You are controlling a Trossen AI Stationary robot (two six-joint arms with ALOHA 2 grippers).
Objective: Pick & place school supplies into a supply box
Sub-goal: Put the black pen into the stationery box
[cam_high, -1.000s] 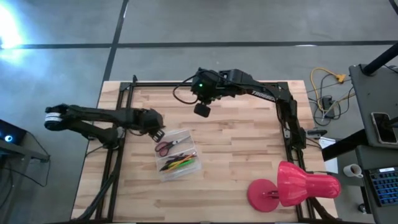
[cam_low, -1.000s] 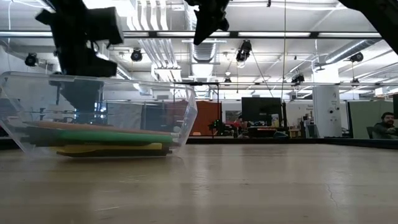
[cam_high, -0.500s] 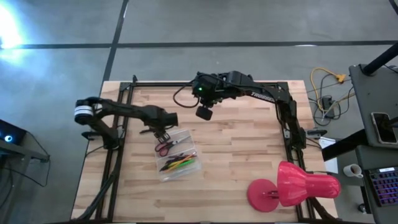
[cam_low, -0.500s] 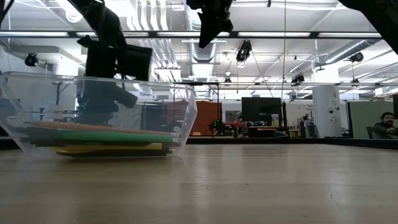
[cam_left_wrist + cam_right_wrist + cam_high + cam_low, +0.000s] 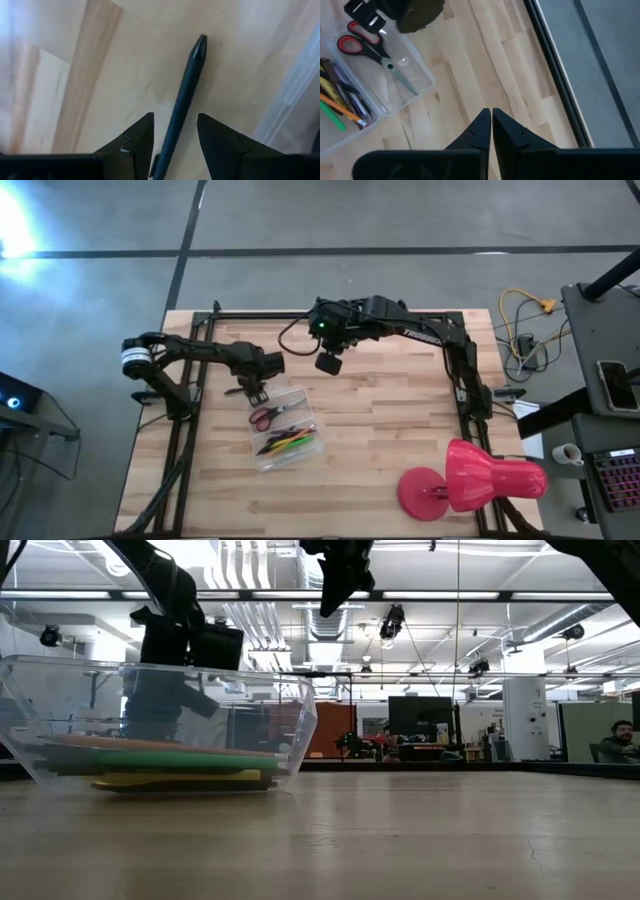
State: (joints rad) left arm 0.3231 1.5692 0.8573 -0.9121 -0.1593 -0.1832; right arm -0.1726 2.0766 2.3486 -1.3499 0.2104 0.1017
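Dark slim pen lies on the wooden bench just beside the clear plastic rectangular box, between the spread fingers of the left hand. Right hand pressed together, raised mid-bench.

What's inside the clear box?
The box holds red-handled scissors at one end and a bundle of pens and pencils at the other: green, yellow and orange show. Any underneath the bundle are covered. One dark pen lies outside, on the table.

Wooden table bearing clear supply box, dark pen, pink-red lamp.
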